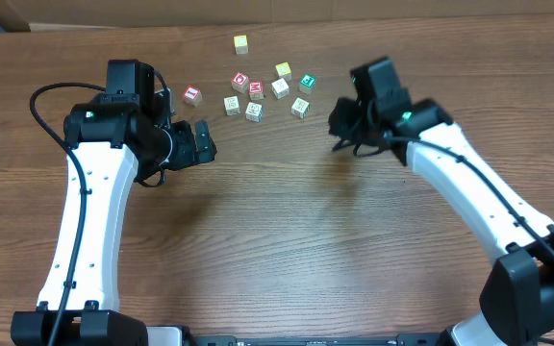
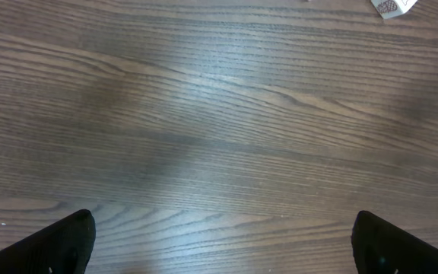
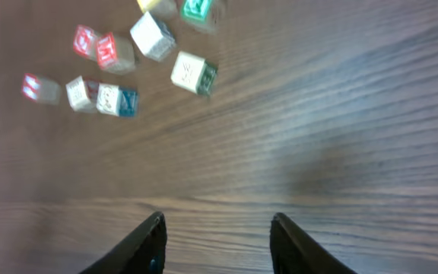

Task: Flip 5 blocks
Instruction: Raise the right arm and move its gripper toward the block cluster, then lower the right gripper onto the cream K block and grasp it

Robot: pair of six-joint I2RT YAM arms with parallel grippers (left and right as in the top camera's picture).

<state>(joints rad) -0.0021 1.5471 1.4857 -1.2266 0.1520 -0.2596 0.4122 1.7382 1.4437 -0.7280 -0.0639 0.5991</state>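
Black fingers of the right gripper (image 3: 223, 243) stand partly apart over the bare wood-grain table (image 3: 341, 137), with nothing between them; those of the left gripper (image 2: 219, 243) are spread wide and likewise empty. Blocks (image 1: 253, 111) lie clustered at the table's far side between the two arms, touched by neither gripper, with a red-faced one (image 1: 192, 94) at the cluster's left end, near the left gripper.

Seen from overhead, one red-faced cube (image 1: 240, 81) carries a white "D", and the red cube (image 1: 257, 90) just beside it an "M" (both tiny, barely legible). A separate red block (image 1: 192, 94) bears an "I"-like mark. Nothing else is readable.
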